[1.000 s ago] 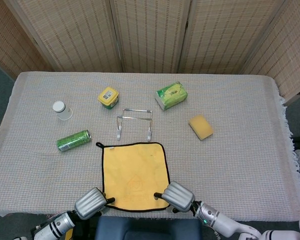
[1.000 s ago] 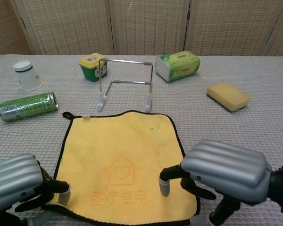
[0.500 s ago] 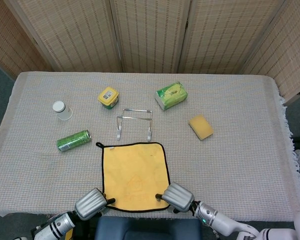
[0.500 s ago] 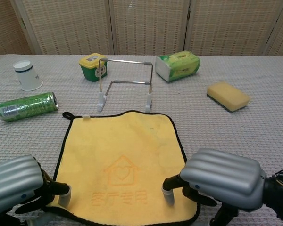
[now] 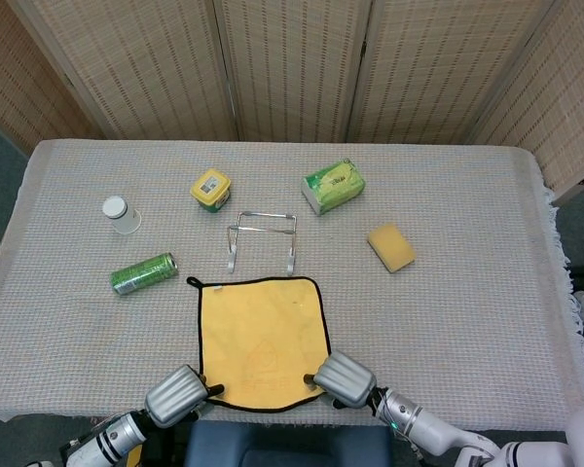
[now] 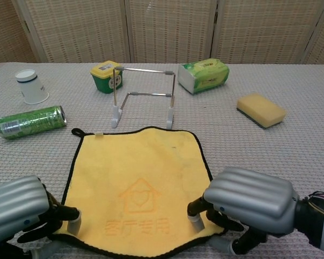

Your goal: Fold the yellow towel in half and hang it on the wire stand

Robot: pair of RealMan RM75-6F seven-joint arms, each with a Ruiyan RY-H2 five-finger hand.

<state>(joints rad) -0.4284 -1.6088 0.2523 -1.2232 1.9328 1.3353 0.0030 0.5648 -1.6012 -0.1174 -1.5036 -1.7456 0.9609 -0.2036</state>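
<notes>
Towel [image 6: 137, 183] lies flat on the worktop [image 5: 467, 292], just in front of the wire stand [image 6: 143, 97], near edge at the robot's side. Left hand [image 6: 16, 208] sits at the near-left corner, fingertips [image 6: 73, 221] touching the hem; right hand [image 6: 248, 202] at the near-right corner, fingertips [image 6: 195, 218] down on the cloth. Near hem looks slightly bowed outward btwn the two hands in the chest view. Can't tell whether either hand actually has cloth pinched — fingers are mostly hidden under the knuckle covers; could be pressing only.

Step in hand, as I read it: secure both near corners for the fold.

To do it well:
- Get a real pinch w/ thumb under the hem on both sides before lifting.
- Lift both corners together, level.
- Carry them fwd to the far edge by the loop [image 6: 75, 131], match corners, keep edges aligned.
- Stay low enough not to knock the stand.

Risk: one side slips, fold goes skew.
</notes>
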